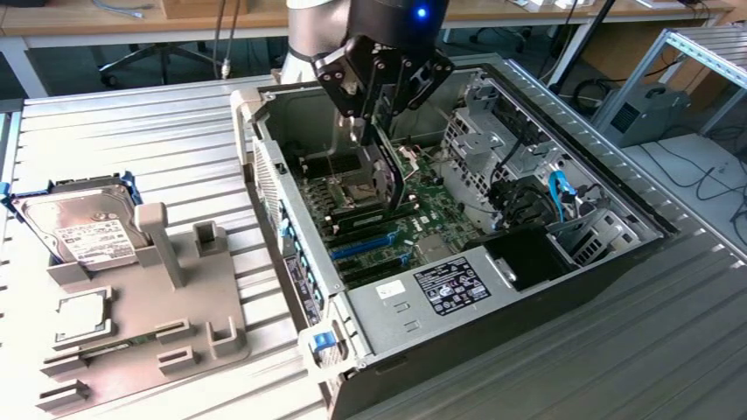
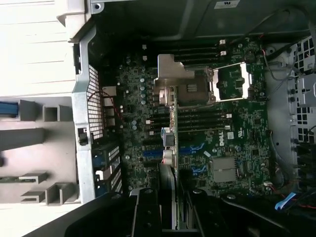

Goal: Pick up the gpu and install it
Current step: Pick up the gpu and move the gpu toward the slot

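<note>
Black and thin, the card [image 1: 391, 179] hung on edge from the gripper [image 1: 376, 122], inside the open computer case [image 1: 266, 166] and above the green motherboard [image 1: 438, 229]. We found the fingers [image 2: 147, 212] clamped on the card's upper end, one on each face. In the wrist view the card [image 2: 174, 148] ran between them as a narrow line, with its silver bracket [image 2: 173, 74] at the far end.

Work done, as far as we could judge: the card was off the table [image 1: 129, 131] and had been brought into the case. The grey holder [image 1: 175, 297] beside the case had open pockets, and the hard drive [image 1: 76, 223] sat in its own place at the holder's far end, well apart from the gripper.

Work outstanding: the card did not appear seated. In the exterior view its lower edge looked to be over the middle of the board, near the processor socket, and the blue slots [image 1: 364, 249] lay a little nearer the camera with nothing in them. The wrist view also showed the blue slots [image 2: 154, 153] bare. We could not tell how much gap remained between the card and the board, nor whether its edge was in line with a slot. We rated the pick-up complete and the installation incomplete.
</note>
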You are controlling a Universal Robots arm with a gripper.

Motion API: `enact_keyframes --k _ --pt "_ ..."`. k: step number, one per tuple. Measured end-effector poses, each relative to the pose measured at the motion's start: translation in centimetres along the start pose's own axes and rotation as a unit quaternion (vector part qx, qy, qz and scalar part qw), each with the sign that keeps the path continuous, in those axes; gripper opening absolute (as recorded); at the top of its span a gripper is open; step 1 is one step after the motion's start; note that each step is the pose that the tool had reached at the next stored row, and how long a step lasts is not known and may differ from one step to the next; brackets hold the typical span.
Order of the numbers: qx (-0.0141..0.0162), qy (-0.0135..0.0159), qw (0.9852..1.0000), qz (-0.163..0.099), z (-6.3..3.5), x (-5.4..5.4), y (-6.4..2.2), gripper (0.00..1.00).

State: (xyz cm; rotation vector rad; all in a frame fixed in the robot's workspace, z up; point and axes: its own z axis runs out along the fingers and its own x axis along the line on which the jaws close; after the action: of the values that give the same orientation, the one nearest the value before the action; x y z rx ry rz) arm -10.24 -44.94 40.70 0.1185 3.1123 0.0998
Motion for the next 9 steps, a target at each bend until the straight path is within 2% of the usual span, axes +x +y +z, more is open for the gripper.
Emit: enact_keyframes --k 9 --pt "0.0000 0.0000 1.0000 0.000 0.55 -1.4 0.10 0.27"
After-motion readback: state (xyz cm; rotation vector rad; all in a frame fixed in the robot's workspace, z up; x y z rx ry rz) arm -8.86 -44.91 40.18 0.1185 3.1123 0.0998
